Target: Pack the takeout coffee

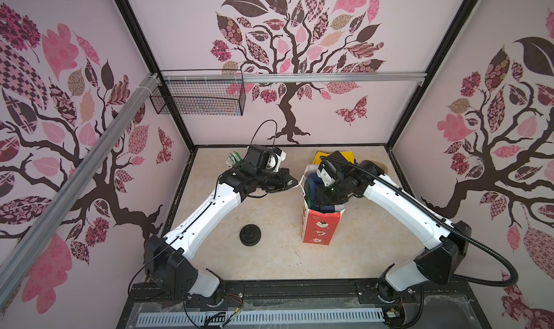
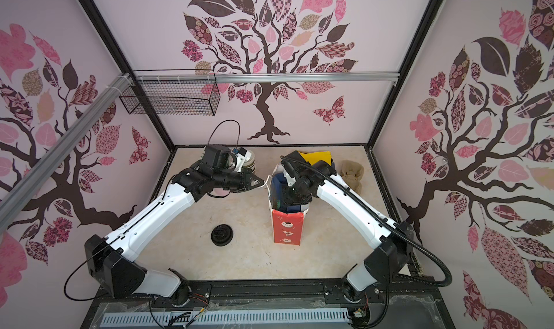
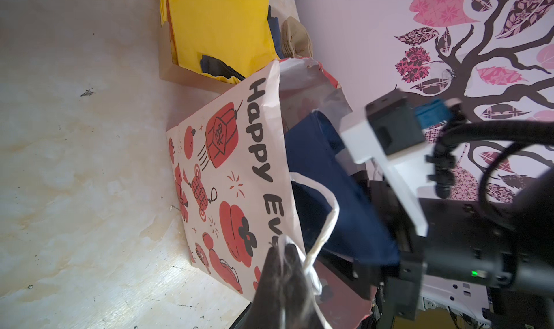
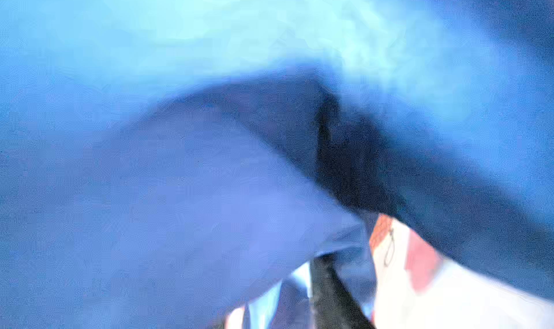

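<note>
- Packing under way: the left claw [image 3: 281, 252] is pinched tight on the white handle [image 3: 326, 219] of a red-and-white paper bag [image 1: 317, 231]. The right claw [image 1: 323, 192] is sunk into the bag's open mouth.
- The right claw's jaws are buried behind a dark blue sheet [image 3: 323, 174] inside the bag. Its wrist view is a blue blur, so whether it is wide, narrow or gripping cannot be told.
- The takeout coffee: neither green cup shows whole in any view. A green edge [image 1: 305, 191] sits just inside the bag wall, beside the right claw, but it cannot be told whether it is a cup.
- No green cup stands on the open tabletop [image 1: 269, 267]. By judgement, the cups are in the bag or going in, which would put the job at a late stage.
- Likely left to do: bring the right claw out clear and let go of the handle.
- Count: one bag and two claws.
- One squat stack of black lids [image 1: 251, 235] lies well apart from the left claw, toward the arm bases.
- One cluster of green-white straws [image 1: 234, 159] sits just behind the left claw.
- One yellow packet [image 1: 347, 156] lies beyond the right claw, with one tan bundle [image 2: 352, 173] near it.
- Cups seen for certain: none.
</note>
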